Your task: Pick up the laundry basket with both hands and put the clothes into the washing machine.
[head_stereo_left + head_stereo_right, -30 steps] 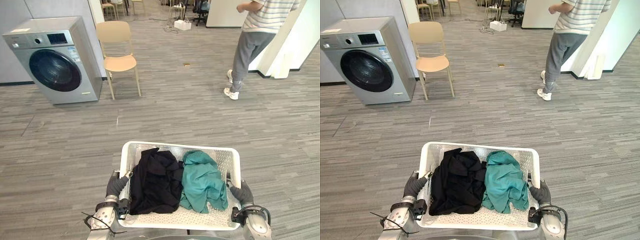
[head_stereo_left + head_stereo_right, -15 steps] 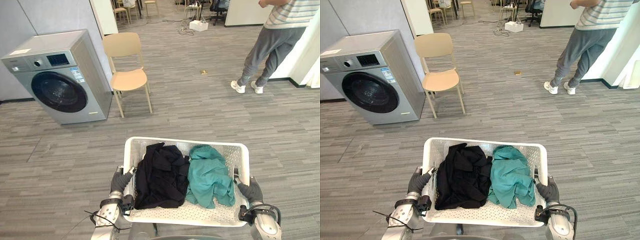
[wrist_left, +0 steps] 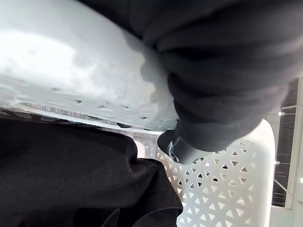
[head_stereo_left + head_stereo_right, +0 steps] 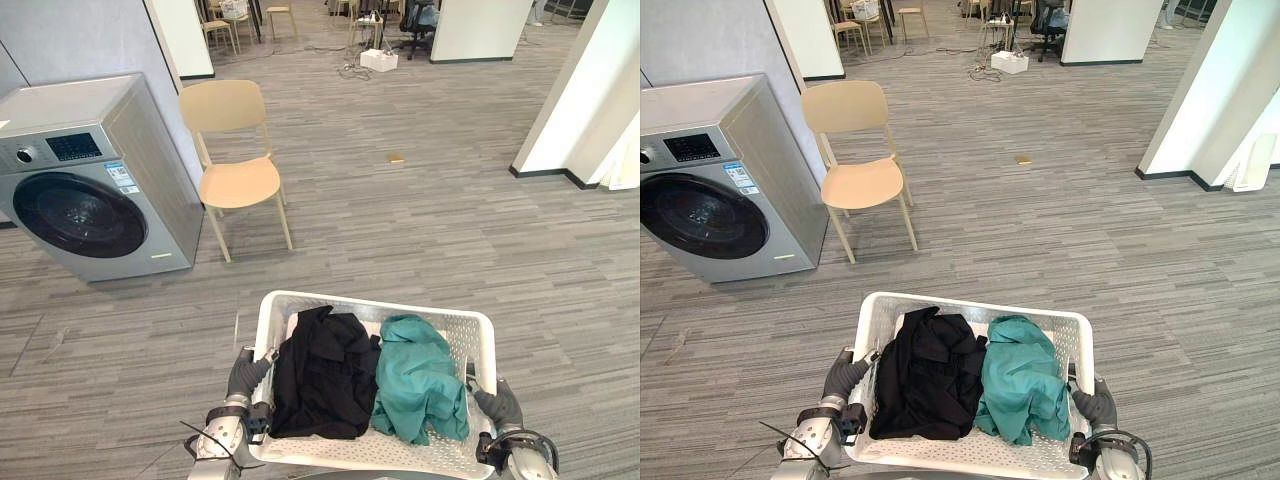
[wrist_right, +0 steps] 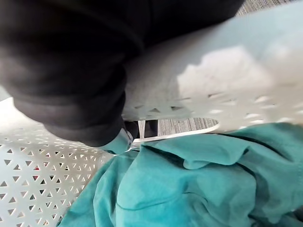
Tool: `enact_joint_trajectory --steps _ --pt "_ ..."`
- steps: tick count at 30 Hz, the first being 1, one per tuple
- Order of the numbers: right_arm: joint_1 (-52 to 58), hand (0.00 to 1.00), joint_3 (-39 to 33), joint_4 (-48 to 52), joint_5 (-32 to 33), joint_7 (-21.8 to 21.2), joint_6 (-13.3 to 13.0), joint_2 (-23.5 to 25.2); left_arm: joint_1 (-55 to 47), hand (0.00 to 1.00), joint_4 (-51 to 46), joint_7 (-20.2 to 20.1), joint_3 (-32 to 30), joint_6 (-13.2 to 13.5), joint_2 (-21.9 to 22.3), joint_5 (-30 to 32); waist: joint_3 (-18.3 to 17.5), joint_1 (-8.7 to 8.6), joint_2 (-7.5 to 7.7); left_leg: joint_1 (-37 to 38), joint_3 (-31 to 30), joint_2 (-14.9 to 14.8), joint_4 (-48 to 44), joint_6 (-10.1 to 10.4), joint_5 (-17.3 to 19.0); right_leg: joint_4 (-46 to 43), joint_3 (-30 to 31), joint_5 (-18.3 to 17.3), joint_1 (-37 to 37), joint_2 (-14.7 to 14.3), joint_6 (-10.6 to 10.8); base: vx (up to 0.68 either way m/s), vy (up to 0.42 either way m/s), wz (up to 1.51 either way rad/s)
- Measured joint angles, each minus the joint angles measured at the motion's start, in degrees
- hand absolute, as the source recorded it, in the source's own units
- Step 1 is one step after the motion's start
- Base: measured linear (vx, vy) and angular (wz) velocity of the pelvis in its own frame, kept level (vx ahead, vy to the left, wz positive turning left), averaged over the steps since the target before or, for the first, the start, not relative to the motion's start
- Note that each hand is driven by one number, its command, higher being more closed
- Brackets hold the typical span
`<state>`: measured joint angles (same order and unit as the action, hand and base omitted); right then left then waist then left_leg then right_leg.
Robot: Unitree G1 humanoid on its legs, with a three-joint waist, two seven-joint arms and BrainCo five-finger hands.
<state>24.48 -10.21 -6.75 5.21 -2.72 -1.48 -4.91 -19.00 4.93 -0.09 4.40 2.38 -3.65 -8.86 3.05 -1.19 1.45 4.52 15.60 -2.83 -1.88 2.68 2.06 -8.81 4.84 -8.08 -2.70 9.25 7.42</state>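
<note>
Left robot hand (image 4: pixel 245 375) clamped on the left rim of a white laundry basket (image 4: pixel 375 303), thumb (image 3: pixel 176 144) hooked over the edge and into the inside. Right robot hand (image 4: pixel 497 405) clamped the same way on the right rim, thumb (image 5: pixel 120 139) curled over the edge. Holds the basket between the two, close in front and above the grey plank floor (image 4: pixel 420 230). Basket walls and bottom pierced all over with small triangular holes.

Inside, two pieces of clothing. On the left half, a black garment (image 4: pixel 320 385), bunched and lying against the left wall just beside the left thumb. On the right half, a teal garment (image 4: pixel 415 385), crumpled and reaching to the right wall by the right thumb. Both touching along the middle and heaped to about rim height.

Well apart from the basket, ahead and to the left, a grey washing machine (image 4: pixel 90 120) with its round dark door (image 4: pixel 78 215) shut. Just beside the machine, a pale wooden chair (image 4: pixel 232 150), its seat bare. Ahead and to the right, a white pillar (image 4: pixel 580 100).
</note>
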Motion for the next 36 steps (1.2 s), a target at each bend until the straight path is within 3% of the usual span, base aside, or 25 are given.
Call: enact_joint_trajectory --steps 10,17,21,22,24,25,27,28,30,32,33,34,36 --pt "-1.81 1.0 -3.03 -12.14 7.71 -1.37 -0.65 0.32 10.64 1.0 12.06 -0.31 7.4 0.13 -6.25 -2.85 -1.04 -1.43 1.21 1.42 0.2 -0.29 7.18 0.61 -3.92 3.54 -1.49 1.37 -0.18 -0.93 -0.49 0.01 -0.014 0.03" --pt "-5.38 1.0 -3.48 -15.73 8.34 -1.36 -0.52 0.14 13.15 1.0 13.95 -0.49 8.54 0.13 -7.71 -4.48 -0.98 -1.35 1.28 -0.54 -0.43 -0.26 7.29 0.61 -3.92 5.02 -2.52 1.86 0.25 -0.86 -0.28 0.02 -0.012 0.09" --pt "-9.58 1.0 -3.99 -17.25 8.19 -1.2 -0.43 -1.0 14.76 1.0 13.46 0.51 8.52 0.14 -7.49 -6.07 -0.7 -0.66 1.31 -7.49 -3.94 0.98 2.08 -0.75 -2.01 4.82 -7.03 2.96 2.5 1.19 1.0 -0.01 0.035 0.52" --pt "-10.07 1.0 -4.17 -17.24 8.19 -1.21 -0.48 -1.55 15.08 1.0 13.33 0.55 8.53 0.14 -7.0 -6.27 -0.61 -0.57 1.11 -8.63 -5.16 1.54 0.55 -1.5 -0.77 3.72 -8.63 2.91 2.45 1.9 1.06 -0.03 0.07 0.9" --pt "-11.4 1.0 -5.84 -16.47 8.18 -1.25 -0.55 -3.26 15.96 1.0 12.38 0.87 8.55 0.14 -5.2 -6.27 1.52 -1.17 -1.67 -9.66 -9.75 2.35 -2.6 -2.69 1.13 -8.67 -14.12 2.19 5.23 3.85 2.07 -0.04 0.097 1.13" --pt "-11.37 1.0 -6.06 -14.77 8.19 -1.3 -0.6 -3.97 15.93 1.0 10.91 0.91 8.54 0.15 -4.35 -6.3 2.3 -1.35 -2.57 -9.06 -11.44 3.57 -2.47 -3.02 1.32 -21.15 -16.35 3.01 9.9 6.17 -0.54 -0.01 0.122 0.88" --pt "-12.28 1.0 -5.86 -14.03 8.11 -1.39 -0.65 -4.02 15.95 1.0 9.96 1.48 7.99 0.37 -4.84 -6.73 3.4 -0.85 -3.02 -5.67 -12.33 4.54 0.43 -4.06 1.83 -35.0 -14.32 6.38 16.38 7.9 -8.52 0.13 0.169 0.68" --pt "-13.74 1.0 -5.09 -14.36 7.81 -1.55 -0.59 -3.02 15.98 1.0 9.42 1.45 6.38 0.39 -5.81 -6.73 4.05 -0.93 -3.37 -4.56 -13.41 4.25 1.06 -5.89 1.77 -39.75 -14.07 2.71 19.47 6.18 -7.66 0.19 0.124 0.45" --pt "-15.85 1.0 -4.58 -14.29 7.61 -2.07 -0.52 -1.49 16.22 1.0 8.07 1.44 4.37 0.66 -7.16 -6.73 5.46 -0.98 -3.56 -4.58 -14.03 3.59 -0.04 -6.61 1.9 -35.51 -14.71 -0.91 22.71 1.92 -5.59 0.17 0.076 0.27" --pt "-16.94 1.0 -4.59 -14.25 7.62 -2.09 -0.51 -1.43 17.28 1.0 7.86 1.32 4.26 0.75 -7.6 -6.73 6.71 -1.03 -3.11 -3.7 -14.21 4.22 0.31 -7.19 2.43 -21.3 -20.35 -0.46 22.9 0.54 -4.54 0.19 0.029 0.26" --pt "-17.41 1.0 -4.7 -14.25 7.61 -1.77 -0.5 -1.5 17.83 1.0 7.88 1.33 4.26 0.73 -7.55 -6.73 7.12 -1.19 -2.52 -2.7 -14.83 5.07 1.11 -6.99 2.86 -11.16 -22.09 2.34 23.05 -0.5 -4.32 0.33 -0.022 0.43" --pt "-17.24 1.0 -4.78 -14.07 7.61 -1.04 -0.51 -1.48 17.97 1.0 7.88 1.27 4.32 0.7 -7.4 -6.73 7.28 -1.92 -2.12 -2.1 -16.54 5.69 1.09 -6.93 4.02 -3.36 -19.81 5.69 22.85 -2.22 -2.53 0.44 -0.066 0.65" --pt "-15.4 1.0 -5.34 -12.73 7.44 -0.96 -0.46 -1.3 17.8 1.0 8.42 1.11 4.76 0.56 -6.72 -6.73 7.59 -3.45 -1.89 -2.27 -19.51 5.83 -4.26 -7.18 8.54 -2.52 -12.12 7.54 22.93 -4.57 -3.24 0.46 -0.114 0.96"
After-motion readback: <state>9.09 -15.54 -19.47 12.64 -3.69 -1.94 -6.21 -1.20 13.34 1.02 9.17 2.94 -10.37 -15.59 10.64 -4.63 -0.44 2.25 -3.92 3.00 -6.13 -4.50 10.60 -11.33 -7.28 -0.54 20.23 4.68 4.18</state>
